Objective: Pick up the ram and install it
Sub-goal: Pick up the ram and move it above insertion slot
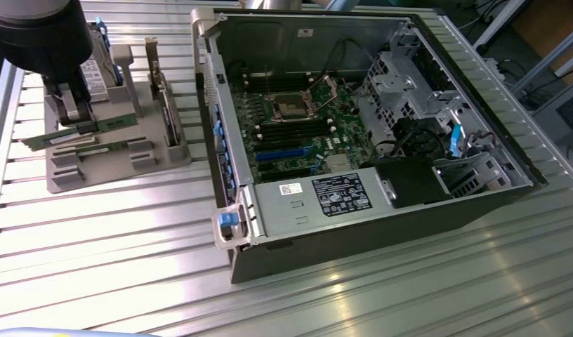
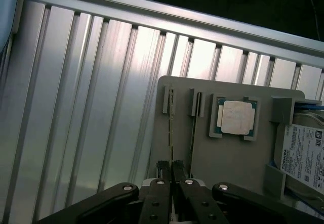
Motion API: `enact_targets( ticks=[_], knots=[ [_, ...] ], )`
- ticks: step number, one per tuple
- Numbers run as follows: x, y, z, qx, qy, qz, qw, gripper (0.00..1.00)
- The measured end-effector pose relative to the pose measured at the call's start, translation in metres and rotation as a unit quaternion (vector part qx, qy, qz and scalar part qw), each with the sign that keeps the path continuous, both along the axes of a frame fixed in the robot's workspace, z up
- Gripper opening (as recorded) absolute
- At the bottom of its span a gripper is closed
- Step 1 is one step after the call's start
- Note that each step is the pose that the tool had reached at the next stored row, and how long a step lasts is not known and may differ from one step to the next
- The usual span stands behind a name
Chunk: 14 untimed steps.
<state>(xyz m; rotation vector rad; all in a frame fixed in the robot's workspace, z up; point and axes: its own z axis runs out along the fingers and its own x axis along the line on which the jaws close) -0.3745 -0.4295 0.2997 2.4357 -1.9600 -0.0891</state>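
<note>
Gripper (image 2: 170,173): fingers pinched together on the top edge of the ram (image 2: 171,114), which is lifted clear of its slot, above the grey holder (image 2: 228,158). Second stick (image 2: 194,128): just beside it. Processor chip (image 2: 236,117): nearby on the holder. Open computer case (image 1: 296,31): well apart, on the slatted table (image 1: 127,232).

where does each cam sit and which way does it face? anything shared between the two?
Exterior view: raised, off the arm, looking down across the slatted table at the open computer case and, on the exterior view's left, the gray holder; the arm and gripper show over the holder.
Wrist view: on the wrist, looking down along the fingers at the holder; the fingers pinch the ram, seen edge-on.
Shared: gripper, ram, holder, hard drive, table.
</note>
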Motion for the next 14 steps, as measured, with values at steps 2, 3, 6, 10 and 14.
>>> enact_targets(
  ticks=[2,3,6,10,14],
  knots=[
    [0.000,0.0000,0.0013,0.0000,0.0000,0.000,1.0000,0.14],
    [0.000,0.0000,0.0022,0.0000,0.0000,0.000,1.0000,0.14],
    [0.000,0.0000,0.0062,0.0000,0.0000,0.000,1.0000,0.14],
    [0.000,0.0000,0.0094,0.0000,0.0000,0.000,1.0000,0.14],
    [0.000,0.0000,0.0155,0.0000,0.0000,0.000,1.0000,0.14]
  ],
)
